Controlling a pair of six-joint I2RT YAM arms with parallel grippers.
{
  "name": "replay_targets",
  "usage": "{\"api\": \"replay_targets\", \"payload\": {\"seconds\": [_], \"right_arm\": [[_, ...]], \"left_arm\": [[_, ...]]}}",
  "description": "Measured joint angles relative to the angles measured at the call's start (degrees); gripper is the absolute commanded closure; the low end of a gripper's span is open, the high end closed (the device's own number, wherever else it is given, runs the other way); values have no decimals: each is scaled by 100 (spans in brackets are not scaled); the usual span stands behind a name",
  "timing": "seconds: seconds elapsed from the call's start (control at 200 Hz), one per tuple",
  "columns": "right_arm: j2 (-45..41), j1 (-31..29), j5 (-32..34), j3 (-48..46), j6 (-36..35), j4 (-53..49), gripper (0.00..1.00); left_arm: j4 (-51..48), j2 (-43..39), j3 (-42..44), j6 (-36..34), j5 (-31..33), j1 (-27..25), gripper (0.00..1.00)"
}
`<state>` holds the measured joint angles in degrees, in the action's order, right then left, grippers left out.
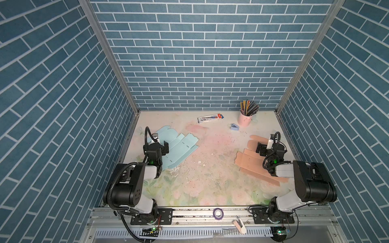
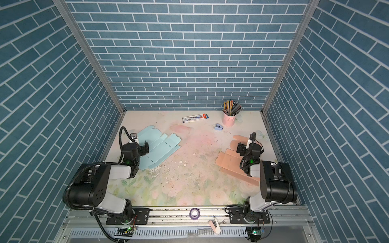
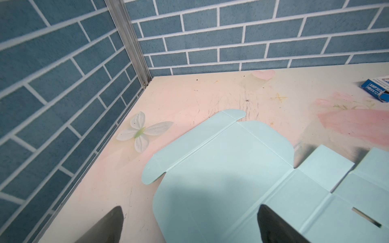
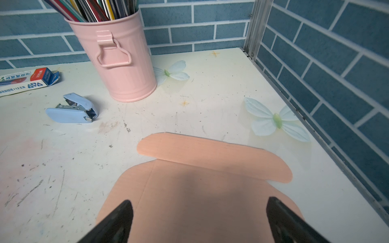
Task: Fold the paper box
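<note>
Two flat, unfolded paper box blanks lie on the table. The light blue blank (image 1: 181,145) (image 2: 163,145) (image 3: 231,178) is at the left, with its rounded flaps toward the back corner. The peach blank (image 1: 247,162) (image 2: 228,162) (image 4: 200,185) is at the right. My left gripper (image 1: 156,146) (image 2: 135,147) (image 3: 189,207) hovers open over the blue blank's left edge, one finger over bare table. Over the peach blank's rounded end my right gripper (image 1: 270,147) (image 2: 249,147) (image 4: 200,199) stands open. Neither holds anything.
A pink bucket of pencils (image 1: 244,120) (image 4: 120,63), a blue stapler (image 1: 234,126) (image 4: 71,109) and a pencil carton (image 1: 210,118) (image 3: 376,88) sit at the back. Blue brick walls close three sides. A purple tape roll (image 1: 217,213) rests on the front rail.
</note>
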<state>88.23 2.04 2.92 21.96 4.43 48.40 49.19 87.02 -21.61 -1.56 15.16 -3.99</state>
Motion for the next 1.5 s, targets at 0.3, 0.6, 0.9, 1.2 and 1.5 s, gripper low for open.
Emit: {"api": "replay_targets", "payload": {"seconds": [0.3, 0.6, 0.9, 1.2, 1.5], "right_arm": [[0, 0, 0, 0, 0, 0, 1], [0, 0, 0, 0, 2, 0, 1], [0, 0, 0, 0, 0, 2, 1], [-15, 0, 2, 0, 2, -39, 1], [-514, 0, 7, 44, 2, -586, 1]], "left_arm": [[0, -2, 0, 0, -2, 0, 1], [0, -2, 0, 0, -2, 0, 1], [2, 0, 0, 0, 0, 0, 1], [129, -15, 79, -22, -26, 0, 1], [63, -407, 162, -31, -55, 0, 0]]}}
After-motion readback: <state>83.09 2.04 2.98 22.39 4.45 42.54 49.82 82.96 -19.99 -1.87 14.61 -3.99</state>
